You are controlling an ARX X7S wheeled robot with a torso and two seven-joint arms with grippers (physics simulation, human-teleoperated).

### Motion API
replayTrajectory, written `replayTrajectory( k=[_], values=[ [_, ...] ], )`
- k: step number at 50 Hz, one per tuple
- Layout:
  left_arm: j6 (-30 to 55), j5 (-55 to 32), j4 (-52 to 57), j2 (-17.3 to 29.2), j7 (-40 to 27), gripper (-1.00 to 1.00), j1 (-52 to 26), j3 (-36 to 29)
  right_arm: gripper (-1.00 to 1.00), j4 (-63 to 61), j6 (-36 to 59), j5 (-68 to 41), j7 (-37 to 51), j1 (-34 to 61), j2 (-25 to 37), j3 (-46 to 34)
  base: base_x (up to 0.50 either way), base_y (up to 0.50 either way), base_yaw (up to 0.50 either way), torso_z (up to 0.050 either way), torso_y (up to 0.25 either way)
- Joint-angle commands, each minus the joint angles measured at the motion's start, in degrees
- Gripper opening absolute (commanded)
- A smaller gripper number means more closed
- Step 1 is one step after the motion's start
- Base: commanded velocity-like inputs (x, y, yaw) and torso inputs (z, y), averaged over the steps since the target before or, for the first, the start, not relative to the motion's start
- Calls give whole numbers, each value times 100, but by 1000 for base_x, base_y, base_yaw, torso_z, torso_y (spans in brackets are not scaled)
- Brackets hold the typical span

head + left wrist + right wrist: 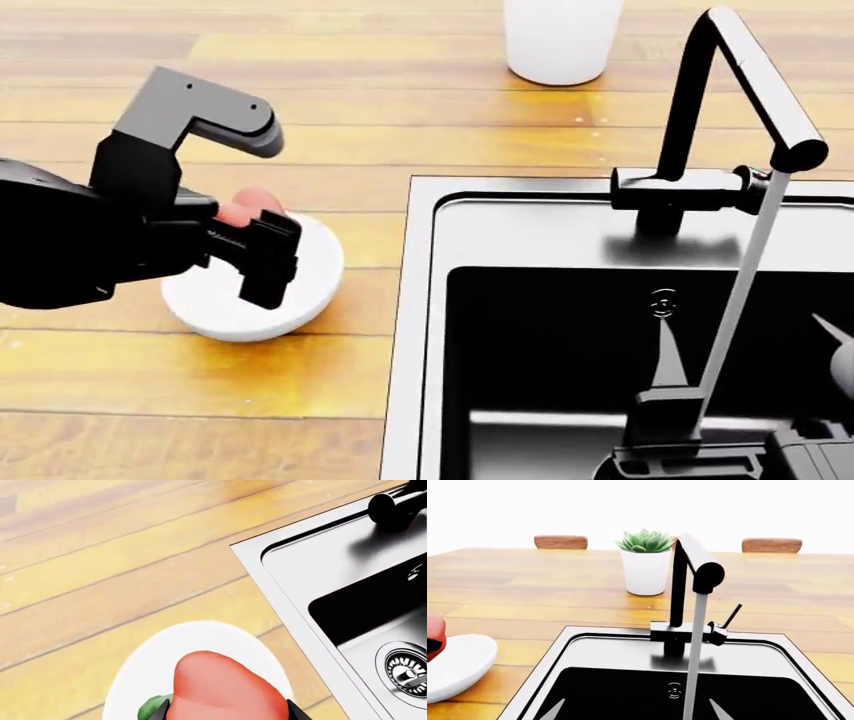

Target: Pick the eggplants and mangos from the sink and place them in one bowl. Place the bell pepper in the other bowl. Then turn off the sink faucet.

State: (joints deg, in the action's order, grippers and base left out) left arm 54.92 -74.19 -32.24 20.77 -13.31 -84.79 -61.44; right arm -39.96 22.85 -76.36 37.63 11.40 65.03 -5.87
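My left gripper [227, 707] is shut on the red bell pepper [220, 680], whose green stem shows beside one finger. It hangs just above a white bowl [200, 635] on the wooden counter left of the sink [414, 300]. The head view shows the same pepper [247, 208], gripper [254, 235] and bowl [214, 305]. My right gripper [747, 350] is open above the basin with nothing between its fingers. Water runs from the black sink faucet [694, 110], whose thin lever [730, 616] is tilted. Eggplants, mangos and a second bowl are out of view.
A white pot with a succulent [644, 570] stands on the counter behind the faucet. Two wooden chair backs [560, 541] show beyond the counter's far edge. The round drain [407, 672] lies in the basin floor.
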Motion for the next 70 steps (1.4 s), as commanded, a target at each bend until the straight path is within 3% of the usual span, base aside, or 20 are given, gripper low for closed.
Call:
replayTrajectory(
  k=[1,15,24,25,42,46,53,58,60,63,70],
  values=[
    [-234,300,-676,-336,206,-100,-11,-195,100,-8,-69,38,-32,-162,-9,50,0,0,0,0,0],
    [-538,706,-1824,-856,754,-100,-63,-477,100,63,-138,109,-125,-317,-51,77,0,0,0,0,0],
    [-520,685,-1870,-883,812,-100,-14,-479,100,78,-42,84,-121,-170,-86,-4,0,0,0,1,1],
    [-538,698,-1890,-899,814,100,0,-487,100,74,-43,81,-117,-171,-87,-2,0,0,0,0,0],
    [-464,579,-1794,-792,679,100,-224,-322,100,18,-109,72,-122,-302,-18,121,0,0,0,0,0],
    [-287,179,-843,-300,131,100,-200,33,100,4,-144,53,-113,-354,22,191,0,0,0,0,0],
    [-21,-1087,1454,966,-1348,100,241,1007,100,34,-86,34,-140,-174,15,159,0,0,0,0,0],
    [-1126,-1322,3605,1894,-2206,100,1466,1705,100,123,-104,256,-210,99,-256,10,0,0,0,0,0],
    [-1452,-1249,4198,2162,-2296,100,1902,1820,100,152,-131,280,-240,64,-265,24,0,0,0,0,0],
    [-2228,-330,5302,2641,-2635,100,2709,1921,100,209,-91,347,-240,146,-285,-18,0,0,0,0,0],
    [-2788,227,5659,2752,-2904,100,3373,1937,100,176,38,413,-163,322,-330,-137,0,0,0,0,0]
  ],
)
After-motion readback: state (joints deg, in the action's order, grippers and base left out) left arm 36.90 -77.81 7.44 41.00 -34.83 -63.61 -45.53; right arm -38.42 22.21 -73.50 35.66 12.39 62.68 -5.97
